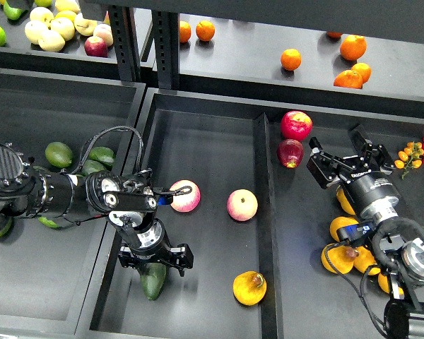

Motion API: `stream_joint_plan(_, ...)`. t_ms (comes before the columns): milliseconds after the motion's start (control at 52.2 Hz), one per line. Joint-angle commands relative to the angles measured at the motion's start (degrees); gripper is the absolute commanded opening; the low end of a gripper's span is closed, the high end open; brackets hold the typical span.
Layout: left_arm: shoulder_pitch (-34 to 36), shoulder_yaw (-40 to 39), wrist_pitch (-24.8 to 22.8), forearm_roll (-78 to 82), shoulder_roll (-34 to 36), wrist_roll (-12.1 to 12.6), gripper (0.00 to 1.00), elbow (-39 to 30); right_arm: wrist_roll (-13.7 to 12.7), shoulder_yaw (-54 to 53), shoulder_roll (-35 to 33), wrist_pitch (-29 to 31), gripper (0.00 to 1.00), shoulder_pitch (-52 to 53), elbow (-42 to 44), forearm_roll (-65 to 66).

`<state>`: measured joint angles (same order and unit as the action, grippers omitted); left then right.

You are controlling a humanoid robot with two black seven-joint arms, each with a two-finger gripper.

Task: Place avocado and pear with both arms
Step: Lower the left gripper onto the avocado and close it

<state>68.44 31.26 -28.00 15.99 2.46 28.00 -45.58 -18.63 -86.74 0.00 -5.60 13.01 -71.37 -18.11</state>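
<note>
The dark green avocado (pixel 152 281) lies at the front left of the middle bin (pixel 212 152). My left gripper (pixel 155 260) hangs open right over its upper end, fingers spread to either side, not closed on it. The yellow-orange pear (pixel 249 288) with a brown blemish lies at the front of the same bin, right of the avocado. My right gripper (pixel 338 147) is open and empty over the right bin, just right of a dark red apple (pixel 290 152).
Two pink-and-yellow apples (pixel 184 195) (pixel 242 205) lie mid-bin. A red apple (pixel 296 125) sits at the back right. Green avocados (pixel 59 154) lie in the left bin. Yellow fruit (pixel 343 229) lie under my right arm. Oranges (pixel 352 48) sit on the shelf behind.
</note>
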Motion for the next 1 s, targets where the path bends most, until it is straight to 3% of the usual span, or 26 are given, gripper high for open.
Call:
stream_joint_plan(0, 0.0, 0.8, 0.0, 0.1, 0.0, 0.0, 0.99, 0.4, 0.0, 0.2, 0.0, 0.1, 1.0, -0.2, 0.0, 0.0)
stream_joint_plan(977, -2.3, 1.9, 0.0, -0.3, -0.8, 0.0, 0.99, 4.5, -0.1, 0.3, 0.0, 0.1, 1.0, -0.4, 0.1, -0.1)
